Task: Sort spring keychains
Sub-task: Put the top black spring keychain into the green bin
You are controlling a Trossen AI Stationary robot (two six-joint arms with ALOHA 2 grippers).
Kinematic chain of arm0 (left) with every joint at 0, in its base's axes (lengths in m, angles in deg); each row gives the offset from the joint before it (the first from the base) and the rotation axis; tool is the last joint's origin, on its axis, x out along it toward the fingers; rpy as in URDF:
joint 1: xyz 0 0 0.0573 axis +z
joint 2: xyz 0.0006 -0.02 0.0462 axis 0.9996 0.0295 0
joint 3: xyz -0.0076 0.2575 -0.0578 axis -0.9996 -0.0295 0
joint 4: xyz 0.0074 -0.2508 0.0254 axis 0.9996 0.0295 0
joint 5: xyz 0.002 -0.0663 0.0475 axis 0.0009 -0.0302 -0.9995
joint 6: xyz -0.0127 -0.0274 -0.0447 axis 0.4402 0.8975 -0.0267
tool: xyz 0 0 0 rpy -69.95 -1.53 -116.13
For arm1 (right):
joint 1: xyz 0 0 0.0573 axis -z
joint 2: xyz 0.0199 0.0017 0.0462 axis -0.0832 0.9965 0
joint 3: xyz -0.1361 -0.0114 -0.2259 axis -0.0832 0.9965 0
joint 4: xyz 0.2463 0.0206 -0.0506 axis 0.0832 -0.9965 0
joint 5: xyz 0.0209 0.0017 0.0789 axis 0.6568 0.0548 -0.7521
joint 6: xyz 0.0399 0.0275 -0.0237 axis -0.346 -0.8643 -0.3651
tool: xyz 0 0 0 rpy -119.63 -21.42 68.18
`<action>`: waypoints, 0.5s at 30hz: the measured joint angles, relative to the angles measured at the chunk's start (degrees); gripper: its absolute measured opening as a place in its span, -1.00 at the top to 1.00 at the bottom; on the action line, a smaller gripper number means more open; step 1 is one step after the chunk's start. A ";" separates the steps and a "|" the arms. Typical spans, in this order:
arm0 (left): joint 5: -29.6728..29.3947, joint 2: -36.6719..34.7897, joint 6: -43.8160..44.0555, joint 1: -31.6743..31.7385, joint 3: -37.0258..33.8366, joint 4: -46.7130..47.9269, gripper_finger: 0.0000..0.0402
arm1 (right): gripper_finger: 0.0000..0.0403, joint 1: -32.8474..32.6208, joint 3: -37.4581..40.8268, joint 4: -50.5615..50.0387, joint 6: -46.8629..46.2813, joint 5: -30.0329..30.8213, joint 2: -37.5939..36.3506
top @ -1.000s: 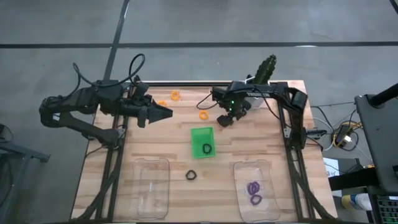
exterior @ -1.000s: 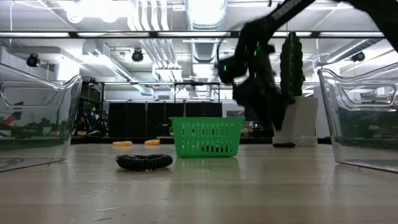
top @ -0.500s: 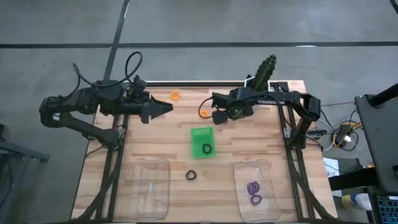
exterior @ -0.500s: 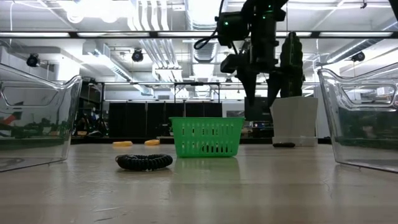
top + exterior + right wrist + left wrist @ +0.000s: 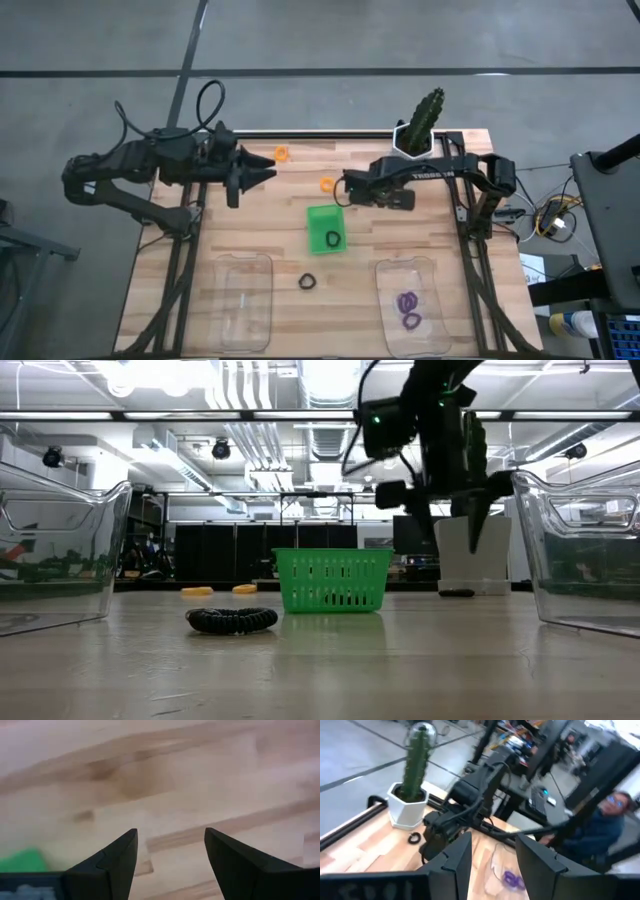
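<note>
The right gripper (image 5: 347,190), fingers spread and empty, hangs beside an orange keychain (image 5: 326,184); it could be nudged away.

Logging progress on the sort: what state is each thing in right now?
Left gripper: open, empty, near the table's far left.
Right gripper: open, empty, above the wood by the green basket.
Green basket: holds one black keychain.
Right clear container: holds purple keychains.
Left clear container: empty.
</note>
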 joint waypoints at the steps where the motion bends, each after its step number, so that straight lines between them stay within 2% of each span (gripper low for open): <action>1: 0.95 -0.17 -1.20 0.00 0.00 0.19 0.28 | -0.11 -0.01 0.76 0.19 -2.68 0.02 -0.23; 8: 2.71 -2.09 -5.92 0.00 0.00 0.92 0.28 | -0.11 0.29 4.51 0.36 -19.07 1.00 -0.45; 15: 2.71 -3.90 -7.40 0.00 0.00 1.82 0.28 | -0.11 3.32 7.01 2.24 -24.53 2.08 -0.45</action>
